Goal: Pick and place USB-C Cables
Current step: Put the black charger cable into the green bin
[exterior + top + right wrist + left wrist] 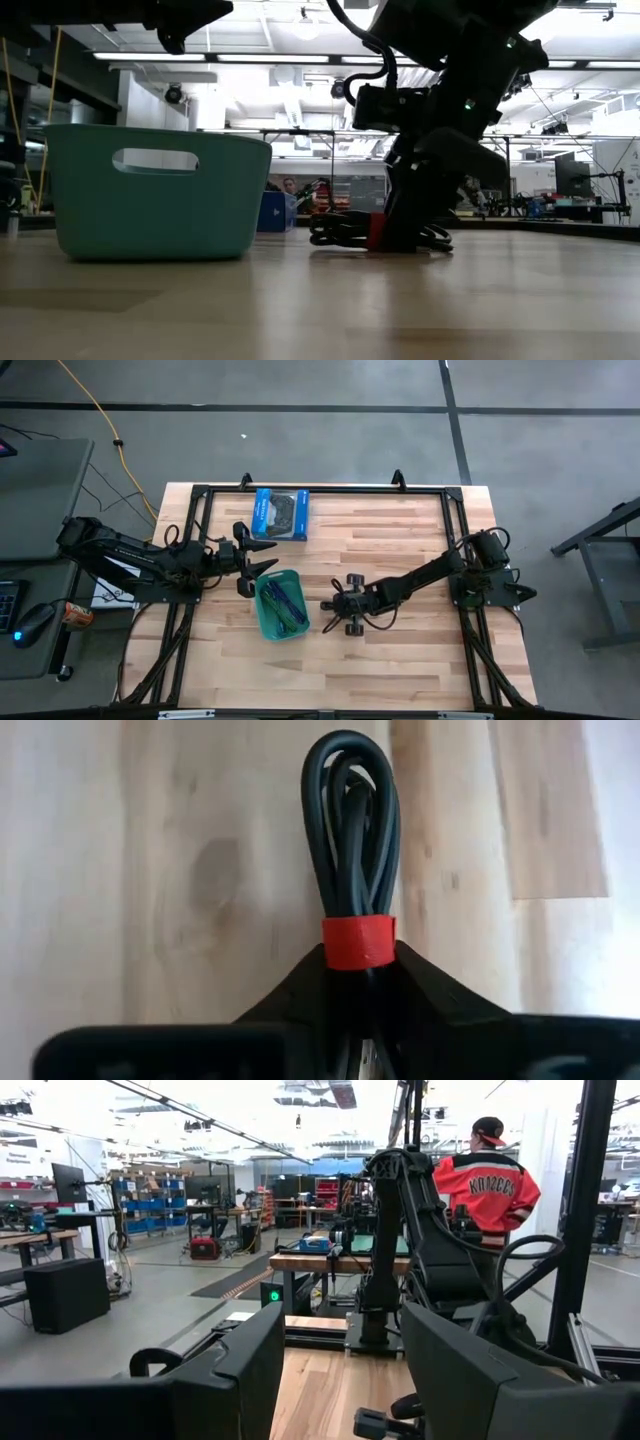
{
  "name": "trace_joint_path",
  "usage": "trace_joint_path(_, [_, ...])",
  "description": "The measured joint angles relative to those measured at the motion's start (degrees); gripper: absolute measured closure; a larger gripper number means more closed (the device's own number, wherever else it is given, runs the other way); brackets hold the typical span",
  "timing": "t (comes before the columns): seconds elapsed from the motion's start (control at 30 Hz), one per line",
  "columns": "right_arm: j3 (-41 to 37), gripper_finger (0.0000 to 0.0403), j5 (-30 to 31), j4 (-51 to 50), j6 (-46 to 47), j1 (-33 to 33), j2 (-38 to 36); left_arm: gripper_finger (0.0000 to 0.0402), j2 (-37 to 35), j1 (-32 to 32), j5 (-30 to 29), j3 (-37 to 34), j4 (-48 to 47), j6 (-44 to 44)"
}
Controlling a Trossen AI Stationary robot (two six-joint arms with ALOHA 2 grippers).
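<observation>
Right of centre in the high view, my right gripper [360, 982] fingers pinch the black cable [352, 840] at its red tie [358, 941]; its long axis runs sideways; the teal bin [262, 622] lies leftward.

overhead straight down, tabletop-level sideways, sharing teal bin; 2 wrist views

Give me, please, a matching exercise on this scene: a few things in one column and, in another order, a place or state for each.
Things:
1. black cable with red tie
2. teal bin
3. blue box
4. left hand

Places or states:
A. near the table's far edge
B. between the right hand's fingers, on the table
C. open, above the table beside the bin
D. mid-table, with cables lying inside

Pairs: 1-B, 2-D, 3-A, 4-C
</observation>
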Motion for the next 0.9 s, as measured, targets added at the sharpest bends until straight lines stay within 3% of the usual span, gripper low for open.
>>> trace_joint_path(0.37, [-0.9, 0.0345, 4.1, -8.7, -1.4, -0.1, -2.7, 0.0220, 0.0, 0.0, 0.0, 0.0, -1.2, 0.1])
trace_joint_path(0.6, [-13.9, 0.0354, 4.5, -7.8, 5.0, -0.1, -14.5, 0.0220, 0.0, 0.0, 0.0, 0.0, -1.4, 0.0])
trace_joint_path(0.73, [-24.7, 0.0354, 4.2, 2.6, 9.9, -0.1, -24.5, 0.0220, 0.0, 0.0, 0.0, 0.0, -1.3, 0.1])
trace_joint_path(0.9, [-36.1, 0.0354, 4.8, 31.8, 4.8, -0.7, -33.8, 0.0220, 0.0, 0.0, 0.0, 0.0, -1.2, 0.1])
